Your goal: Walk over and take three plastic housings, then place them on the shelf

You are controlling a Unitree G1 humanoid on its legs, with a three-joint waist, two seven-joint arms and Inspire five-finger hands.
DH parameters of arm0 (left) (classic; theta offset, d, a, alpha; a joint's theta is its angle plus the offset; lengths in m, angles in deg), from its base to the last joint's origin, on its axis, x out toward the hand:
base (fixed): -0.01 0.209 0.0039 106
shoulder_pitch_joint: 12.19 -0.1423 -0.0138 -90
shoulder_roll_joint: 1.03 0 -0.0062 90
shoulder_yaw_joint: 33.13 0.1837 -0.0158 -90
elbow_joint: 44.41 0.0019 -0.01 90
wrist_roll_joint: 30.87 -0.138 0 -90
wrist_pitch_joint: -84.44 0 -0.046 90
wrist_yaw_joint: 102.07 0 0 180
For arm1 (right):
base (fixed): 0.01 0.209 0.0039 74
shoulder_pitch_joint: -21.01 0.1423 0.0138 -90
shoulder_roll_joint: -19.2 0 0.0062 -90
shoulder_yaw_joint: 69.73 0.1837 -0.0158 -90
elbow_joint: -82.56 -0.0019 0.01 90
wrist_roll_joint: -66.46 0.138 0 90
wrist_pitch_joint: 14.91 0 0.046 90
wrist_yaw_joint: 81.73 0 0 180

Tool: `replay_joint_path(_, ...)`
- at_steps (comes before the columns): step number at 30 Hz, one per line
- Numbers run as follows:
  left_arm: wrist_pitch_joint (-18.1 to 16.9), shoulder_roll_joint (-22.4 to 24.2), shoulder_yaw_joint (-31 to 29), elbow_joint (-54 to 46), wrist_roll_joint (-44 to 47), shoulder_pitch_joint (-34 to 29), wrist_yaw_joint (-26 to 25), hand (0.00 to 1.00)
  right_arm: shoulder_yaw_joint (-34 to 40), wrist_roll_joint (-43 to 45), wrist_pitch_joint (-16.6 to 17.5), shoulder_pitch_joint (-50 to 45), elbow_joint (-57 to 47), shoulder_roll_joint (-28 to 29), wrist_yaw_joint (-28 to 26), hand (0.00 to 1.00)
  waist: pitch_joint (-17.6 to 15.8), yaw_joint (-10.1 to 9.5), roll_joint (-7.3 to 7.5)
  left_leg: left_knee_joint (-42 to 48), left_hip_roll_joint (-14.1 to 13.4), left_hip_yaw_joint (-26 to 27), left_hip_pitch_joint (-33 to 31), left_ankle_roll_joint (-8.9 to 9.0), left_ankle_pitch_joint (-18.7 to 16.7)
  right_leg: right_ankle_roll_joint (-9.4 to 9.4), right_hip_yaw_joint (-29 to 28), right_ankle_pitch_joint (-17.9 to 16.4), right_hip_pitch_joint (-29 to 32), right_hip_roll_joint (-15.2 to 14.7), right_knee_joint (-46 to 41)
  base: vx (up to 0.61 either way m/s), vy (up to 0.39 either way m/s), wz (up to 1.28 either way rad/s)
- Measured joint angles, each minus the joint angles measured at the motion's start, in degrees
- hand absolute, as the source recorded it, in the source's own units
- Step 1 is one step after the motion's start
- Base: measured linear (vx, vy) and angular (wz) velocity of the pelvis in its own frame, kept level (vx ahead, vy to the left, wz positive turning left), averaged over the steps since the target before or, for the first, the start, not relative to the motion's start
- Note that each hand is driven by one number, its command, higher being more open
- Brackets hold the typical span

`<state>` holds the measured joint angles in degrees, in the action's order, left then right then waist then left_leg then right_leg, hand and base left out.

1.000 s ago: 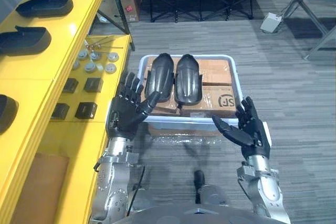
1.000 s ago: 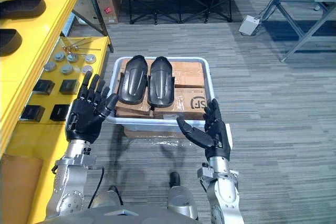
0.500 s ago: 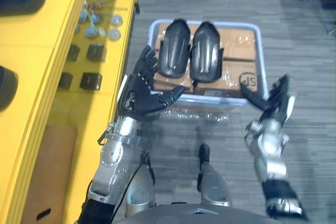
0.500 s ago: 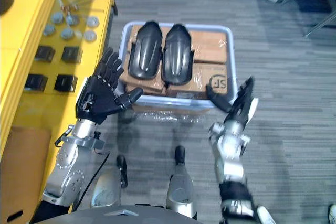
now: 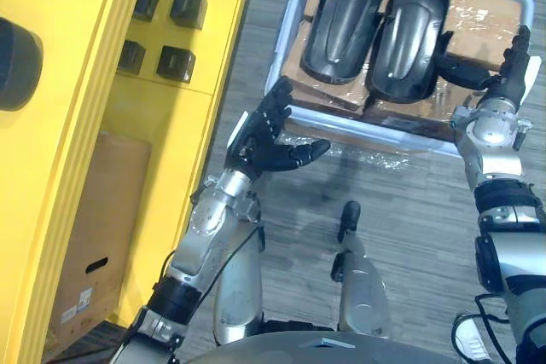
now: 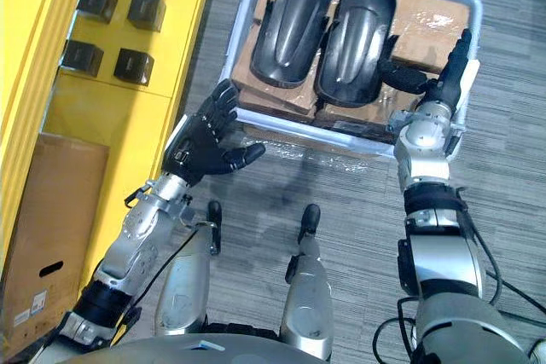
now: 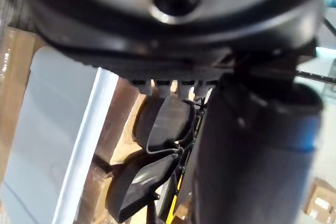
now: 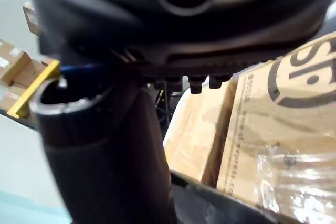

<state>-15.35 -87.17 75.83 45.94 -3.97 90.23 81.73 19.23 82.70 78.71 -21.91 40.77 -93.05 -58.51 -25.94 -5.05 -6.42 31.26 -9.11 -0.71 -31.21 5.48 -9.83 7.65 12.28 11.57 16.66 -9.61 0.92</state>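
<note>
Two black plastic housings, the left housing [image 5: 345, 19] and the right housing [image 5: 409, 31], lie side by side, touching, on cardboard boxes [image 5: 478, 23] inside a pale crate [image 5: 341, 119] on the floor at 12 to 1 o'clock. The yellow shelf [image 5: 77, 125] runs along 9 o'clock, with another dark housing [image 5: 19, 53] on it.

The left robot hand [image 5: 266, 138] hangs open, fingers spread, just off the crate's 7 o'clock corner and holding nothing. The right robot hand [image 5: 503, 83] stands at the crate's 4 o'clock side, fingers straight and empty, its thumb reaching to the right housing's edge; whether it touches cannot be told.

This looks like the reach for a first pickup. Each smooth, domed shell probably wants just one hand on a long edge, so the left hand should stay outside the crate. Lift straight up, clear of the neighbouring shell.
</note>
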Motion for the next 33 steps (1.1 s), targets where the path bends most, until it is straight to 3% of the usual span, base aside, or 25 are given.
replay_joint_path(8,0.0,0.6,1.0,6.9,0.6,4.1,-0.9,1.00,-2.0,4.2,-4.3,6.6,1.8,-0.9,-4.3,1.00,-0.8,-1.77,0.02,1.6,0.0,0.0,-4.4,-0.37,0.3,-0.02,0.0,0.1,4.7,-0.4,-2.3,-0.07,0.005,-0.03)
replay_joint_path(9,0.0,0.9,1.1,7.8,0.7,5.1,-1.2,1.00,-2.0,4.4,-5.4,7.9,2.3,-0.9,-4.5,0.00,-0.8,-2.23,0.01,1.6,-0.1,0.2,-4.7,-0.38,0.6,-0.13,0.0,0.0,5.6,-0.5,-2.9,-0.05,-0.038,-0.08)
replay_joint_path(19,-2.2,1.6,2.7,8.5,4.3,8.2,-2.7,1.00,-4.1,1.8,-17.4,14.2,4.1,-6.5,-6.6,0.00,-0.9,-2.40,0.21,0.2,-0.9,0.3,-6.6,0.38,2.7,-1.08,0.9,-4.1,11.6,-1.3,-11.4,-0.04,-0.056,0.01)
replay_joint_path(27,-2.5,2.1,3.5,8.4,4.4,6.7,-2.8,1.00,-3.3,-1.2,-28.2,14.8,6.8,-4.2,-8.2,0.00,-1.4,-2.49,1.22,-0.5,-2.3,0.0,-4.6,1.19,3.3,-2.08,2.3,-7.2,12.2,-1.7,-17.1,0.01,-0.052,0.03)
replay_joint_path(33,-2.5,2.0,3.2,8.3,4.5,3.6,-2.0,1.00,1.9,-1.3,-30.8,10.3,8.5,-1.6,-8.0,0.00,-1.2,-2.55,2.22,-1.2,-2.4,-0.2,-0.3,1.37,3.4,-2.19,3.5,-8.5,8.0,-2.0,-17.8,-0.01,-0.001,0.07)
